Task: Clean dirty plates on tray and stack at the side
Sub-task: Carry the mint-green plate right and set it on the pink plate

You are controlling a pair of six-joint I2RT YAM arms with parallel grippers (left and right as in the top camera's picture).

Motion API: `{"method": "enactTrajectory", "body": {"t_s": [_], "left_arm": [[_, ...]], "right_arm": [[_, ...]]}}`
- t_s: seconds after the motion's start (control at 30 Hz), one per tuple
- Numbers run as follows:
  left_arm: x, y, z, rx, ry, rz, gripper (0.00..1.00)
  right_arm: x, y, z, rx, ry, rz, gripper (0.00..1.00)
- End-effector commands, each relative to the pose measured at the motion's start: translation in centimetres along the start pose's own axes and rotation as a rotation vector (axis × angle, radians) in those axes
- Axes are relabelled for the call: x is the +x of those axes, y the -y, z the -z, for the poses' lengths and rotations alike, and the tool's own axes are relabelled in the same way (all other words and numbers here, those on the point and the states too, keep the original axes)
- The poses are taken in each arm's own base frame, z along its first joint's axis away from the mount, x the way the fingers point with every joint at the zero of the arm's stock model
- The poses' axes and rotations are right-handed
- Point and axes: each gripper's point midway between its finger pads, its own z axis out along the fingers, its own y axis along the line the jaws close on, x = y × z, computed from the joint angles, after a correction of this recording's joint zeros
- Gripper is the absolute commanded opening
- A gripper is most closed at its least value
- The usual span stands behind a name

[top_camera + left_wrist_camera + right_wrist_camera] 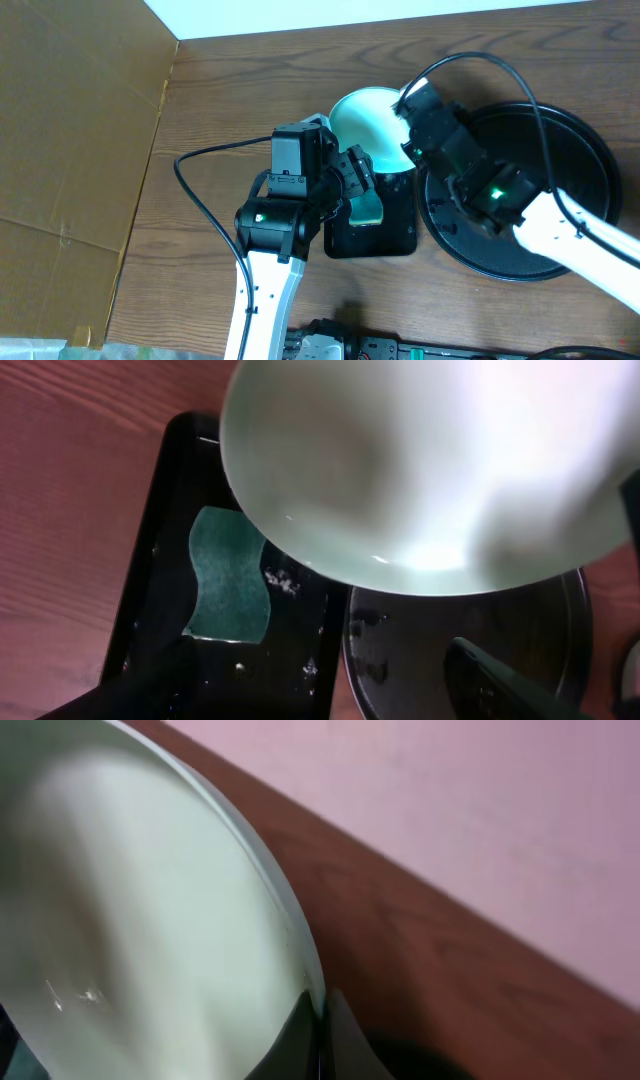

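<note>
Plate (362, 125) pale mint, glossy | right gripper (320, 1020) pinches rim | left gripper (315, 680) spread, empty

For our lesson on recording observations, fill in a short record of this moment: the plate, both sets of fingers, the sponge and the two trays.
plate: one mint plate, held tilted, partly over the small rectangular tray
right fingers: shut on the plate's rim
left fingers: open, holding nothing, above the small tray
sponge: green sponge lying flat in the small tray
round black tray: beside the small tray, partly hidden by the right arm; no plate on the part that shows
</note>
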Motion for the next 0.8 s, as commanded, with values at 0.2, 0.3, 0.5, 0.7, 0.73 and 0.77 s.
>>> {"method": "enactTrajectory", "body": {"t_s": [0.2,0.3,0.5,0.7,0.73,0.77], "left_arm": [[-0.7,0.2,0.5,0.005,0.019,0.000,0.79],[-0.7,0.2,0.5,0.005,0.019,0.000,0.79],[-0.7,0.2,0.5,0.005,0.019,0.000,0.79],[-0.7,0.2,0.5,0.005,0.019,0.000,0.79],[-0.7,0.2,0.5,0.005,0.019,0.000,0.79],[-0.7,0.2,0.5,0.005,0.019,0.000,0.79]], "right_arm": [[-4.3,0.7,3.5,0.187,0.119,0.161,0.01],[-4.6,0.5,3.7,0.192,0.131,0.170,0.01],[-4.7,0.5,3.7,0.192,0.133,0.168,0.01],[-4.7,0.5,3.7,0.192,0.133,0.168,0.01],[-4.7,0.5,3.7,0.192,0.133,0.168,0.01],[-4.7,0.5,3.7,0.192,0.133,0.168,0.01]]}}
